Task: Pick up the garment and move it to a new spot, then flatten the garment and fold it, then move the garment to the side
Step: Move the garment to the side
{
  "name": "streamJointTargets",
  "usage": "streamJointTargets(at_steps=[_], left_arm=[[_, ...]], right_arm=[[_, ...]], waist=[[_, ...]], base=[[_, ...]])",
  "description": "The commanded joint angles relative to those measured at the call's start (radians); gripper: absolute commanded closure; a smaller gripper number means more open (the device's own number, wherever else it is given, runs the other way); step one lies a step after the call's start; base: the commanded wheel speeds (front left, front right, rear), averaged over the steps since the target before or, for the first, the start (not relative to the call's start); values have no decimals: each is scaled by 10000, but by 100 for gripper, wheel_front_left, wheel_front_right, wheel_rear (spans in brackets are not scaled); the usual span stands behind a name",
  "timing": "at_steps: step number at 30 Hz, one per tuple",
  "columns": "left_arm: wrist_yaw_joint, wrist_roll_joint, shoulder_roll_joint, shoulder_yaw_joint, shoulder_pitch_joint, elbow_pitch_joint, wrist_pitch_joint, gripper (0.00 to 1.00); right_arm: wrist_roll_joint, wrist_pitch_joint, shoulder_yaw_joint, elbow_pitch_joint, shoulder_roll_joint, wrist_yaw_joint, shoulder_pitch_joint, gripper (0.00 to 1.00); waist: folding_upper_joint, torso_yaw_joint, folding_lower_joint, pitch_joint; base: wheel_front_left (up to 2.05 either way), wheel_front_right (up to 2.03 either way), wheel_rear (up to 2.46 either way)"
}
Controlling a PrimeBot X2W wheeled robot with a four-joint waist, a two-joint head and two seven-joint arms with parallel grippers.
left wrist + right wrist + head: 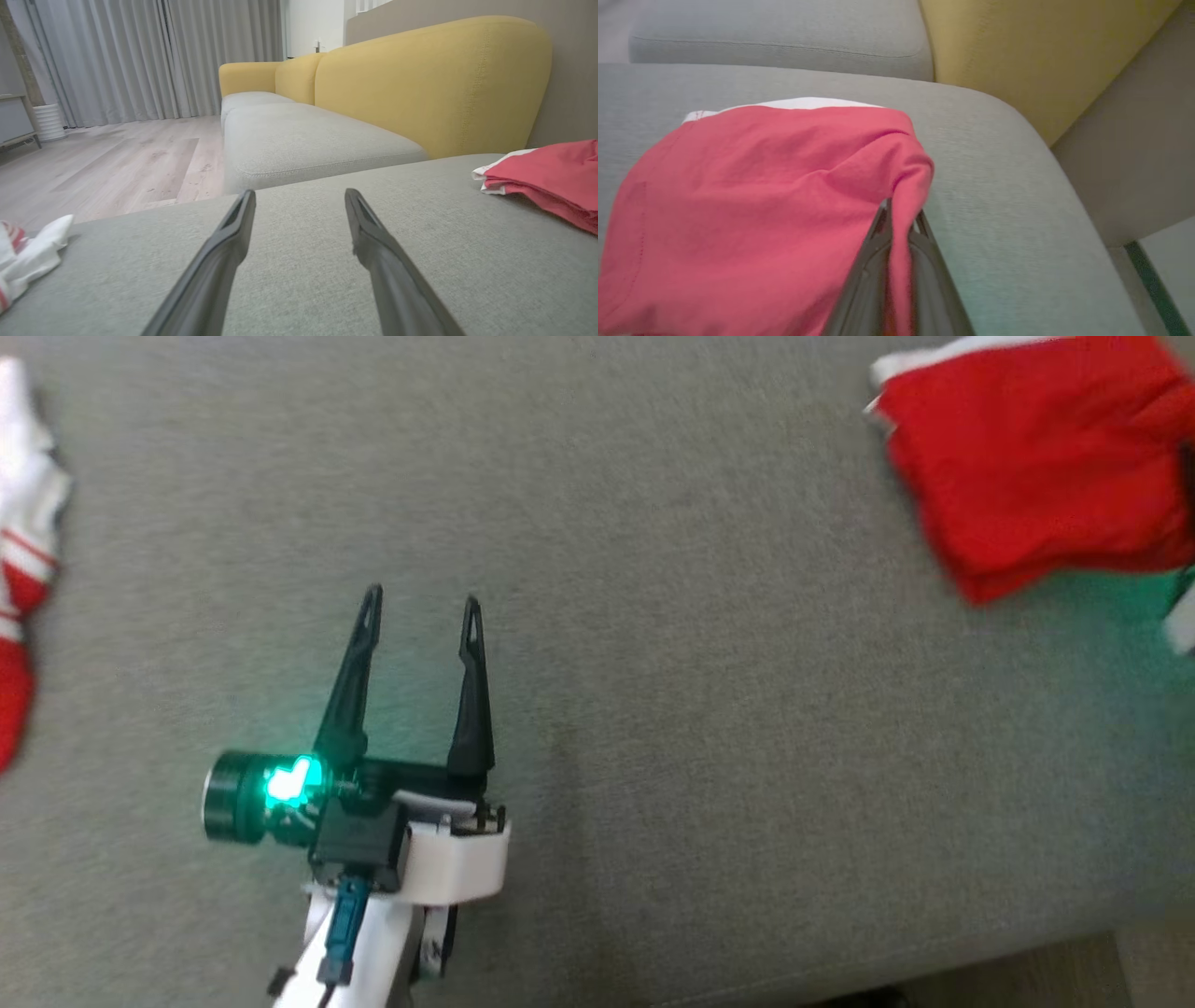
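Observation:
The folded red garment (1036,457) with a white edge lies at the far right of the grey cushion (700,709). In the right wrist view my right gripper (901,217) is shut on a fold at the right side of the red garment (752,205), cloth pinched between the fingers. My left gripper (422,599) stands open over bare cushion at the lower left, well apart from the garment. In the left wrist view the left gripper (300,198) has nothing between its fingers, and the red garment (551,177) lies to its right.
A second red-and-white cloth (23,551) lies at the cushion's left edge, also the cloth (23,259) in the left wrist view. A yellow sofa back (420,79) rises behind the cushion. The cushion's right edge (1045,154) drops off beside the garment. Wooden floor (117,158) lies beyond.

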Motion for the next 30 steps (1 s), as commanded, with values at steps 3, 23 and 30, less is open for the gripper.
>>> streamJointTargets(at_steps=[3,23,30], left_arm=[[-82,140,139,186,-358,-395,-49,0],[-152,-864,-45,288,427,617,-49,0],[-130,-1234,-135,714,1020,1184,-49,0]], right_arm=[[-110,-29,-194,114,-710,65,-191,100],[-1429,-2132,-882,707,1916,65,910,0],[-1474,-2179,-1472,-1318,3632,65,3066,0]], waist=[[0,-419,-2,611],[0,219,-2,-1855],[0,730,-2,-3099]], base=[[0,0,0],[0,0,0],[0,0,0]])
